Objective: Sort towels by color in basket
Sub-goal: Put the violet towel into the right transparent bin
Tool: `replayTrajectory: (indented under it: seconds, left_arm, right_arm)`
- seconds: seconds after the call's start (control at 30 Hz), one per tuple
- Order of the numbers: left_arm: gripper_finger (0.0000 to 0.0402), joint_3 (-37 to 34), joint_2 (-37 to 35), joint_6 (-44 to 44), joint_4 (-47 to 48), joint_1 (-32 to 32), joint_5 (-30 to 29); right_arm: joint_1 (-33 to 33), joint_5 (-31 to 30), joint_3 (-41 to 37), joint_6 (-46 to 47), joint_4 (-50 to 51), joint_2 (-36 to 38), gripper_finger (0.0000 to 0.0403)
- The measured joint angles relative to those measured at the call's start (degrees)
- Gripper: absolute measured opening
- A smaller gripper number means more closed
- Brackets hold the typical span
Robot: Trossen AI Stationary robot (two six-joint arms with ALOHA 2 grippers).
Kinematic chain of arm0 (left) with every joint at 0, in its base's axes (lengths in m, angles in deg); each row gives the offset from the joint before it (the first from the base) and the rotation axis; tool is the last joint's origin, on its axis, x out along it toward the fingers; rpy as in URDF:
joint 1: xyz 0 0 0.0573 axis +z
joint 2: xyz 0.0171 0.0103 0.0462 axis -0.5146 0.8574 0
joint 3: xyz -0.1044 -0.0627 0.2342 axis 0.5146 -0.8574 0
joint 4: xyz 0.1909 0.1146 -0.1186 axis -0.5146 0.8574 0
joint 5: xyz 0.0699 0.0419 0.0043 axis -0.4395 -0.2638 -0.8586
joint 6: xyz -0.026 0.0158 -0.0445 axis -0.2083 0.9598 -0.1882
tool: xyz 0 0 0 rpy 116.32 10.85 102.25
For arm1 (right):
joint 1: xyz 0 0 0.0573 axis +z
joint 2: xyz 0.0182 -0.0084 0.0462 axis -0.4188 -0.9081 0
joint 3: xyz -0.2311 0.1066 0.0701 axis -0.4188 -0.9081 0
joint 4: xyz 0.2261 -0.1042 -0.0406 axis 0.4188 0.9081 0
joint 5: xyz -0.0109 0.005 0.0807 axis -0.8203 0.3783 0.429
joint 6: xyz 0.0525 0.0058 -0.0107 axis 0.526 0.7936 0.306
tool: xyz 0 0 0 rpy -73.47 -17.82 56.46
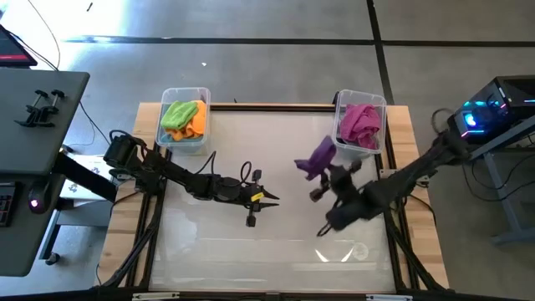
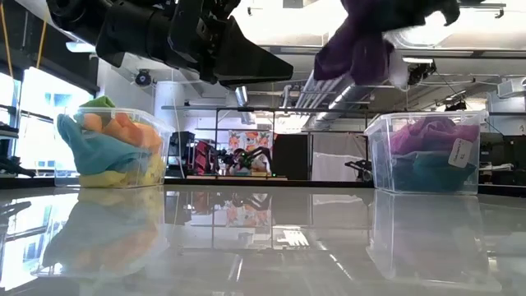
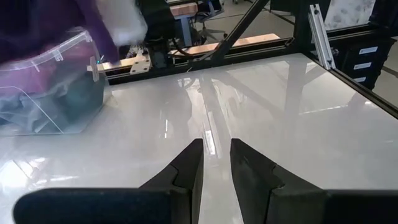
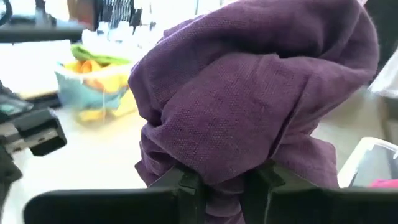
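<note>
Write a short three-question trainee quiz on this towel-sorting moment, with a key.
1. True or false: the right end effector is shut on the purple towel.
2. Which bin shows the lime green towel on top? A) the left bin B) the right bin
3. Fill in: the left end effector holds ____ above the table.

Key:
1. True; the towel is lifted off the table, near the right bin.
2. A; an orange towel lies beside it, while the right bin shows a pink towel.
3. Nothing; its fingers are nearly together with only bare table beyond them.
</note>
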Motion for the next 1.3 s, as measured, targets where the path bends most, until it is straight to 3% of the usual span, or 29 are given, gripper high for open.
replayTrajectory:
  seconds: [0.2,0.4,0.5,0.67,0.83,1.3]
  left_arm:
    - [0.0066,0.0,0.0,0.0,0.0,0.0,0.0]
    - [0.0066,0.0,0.0,-0.1,0.0,0.0,0.0]
    - [0.0066,0.0,0.0,-0.1,-0.3,0.0,0.0]
    - [0.0066,0.0,0.0,-0.1,-0.3,0.0,0.0]
    - [0.0066,0.0,0.0,0.0,-0.3,0.0,0.0]
    - [0.0066,0.0,0.0,-0.1,1.0,0.0,0.0]
  right_arm:
    - [-8.6,16.7,11.5,-9.0,15.4,9.3,0.0057]
    - [-24.2,28.1,21.6,-3.9,37.5,13.0,0.0057]
    - [-33.8,32.5,25.5,-3.7,43.5,12.8,0.0057]
    - [-49.2,41.3,26.8,-16.6,44.3,11.1,0.0057]
    - [-60.6,49.9,26.8,-25.3,45.0,7.9,0.0057]
    - [-70.2,54.1,26.8,-36.3,45.1,-4.8,0.0057]
